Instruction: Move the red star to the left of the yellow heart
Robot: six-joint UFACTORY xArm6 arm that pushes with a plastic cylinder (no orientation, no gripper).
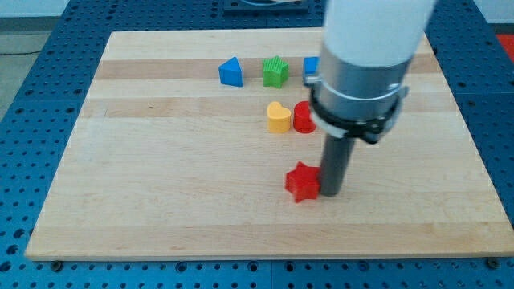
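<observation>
The red star lies on the wooden board a little below the middle. My tip rests on the board just to the star's right, touching or almost touching it. The yellow heart lies above the star, slightly to its left. A red block, rounded in shape, sits against the heart's right side, partly hidden by the arm.
A blue block and a green block lie in a row near the view's top. Another blue block is partly hidden behind the arm's body. The board's edge runs along the view's bottom.
</observation>
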